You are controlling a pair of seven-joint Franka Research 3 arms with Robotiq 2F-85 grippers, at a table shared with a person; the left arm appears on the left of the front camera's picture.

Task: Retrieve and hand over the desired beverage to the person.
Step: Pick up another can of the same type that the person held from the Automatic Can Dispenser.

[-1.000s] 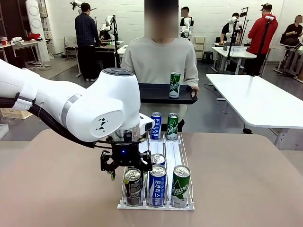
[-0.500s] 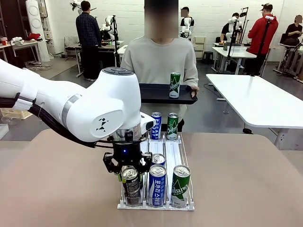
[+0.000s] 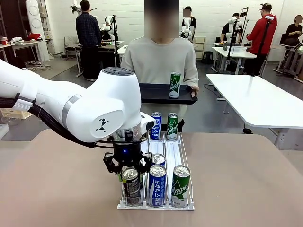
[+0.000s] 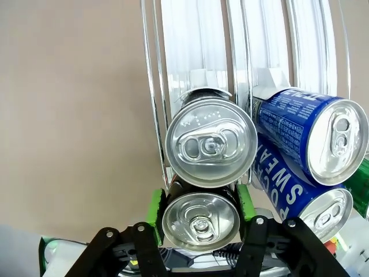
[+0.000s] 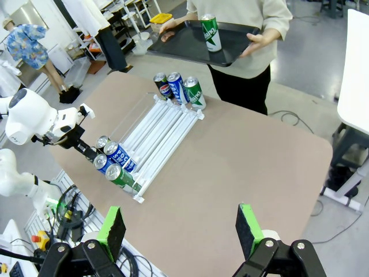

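Robotics lab: white worktables (image 3: pixel 255 101) and people across an open floor.

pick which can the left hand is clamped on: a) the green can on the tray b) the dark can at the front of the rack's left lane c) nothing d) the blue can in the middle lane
b: the left hand has its green pads pressed on both sides of the dark can at the front of the rack.

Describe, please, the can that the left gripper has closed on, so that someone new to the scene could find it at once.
Start at the clear can rack lying on the brown table, and go to its end nearest the robot. Three cans stand there in a row; take the dark can in the robot's leftmost lane, clamped by the left gripper. Its neighbours are a blue can and a green can.
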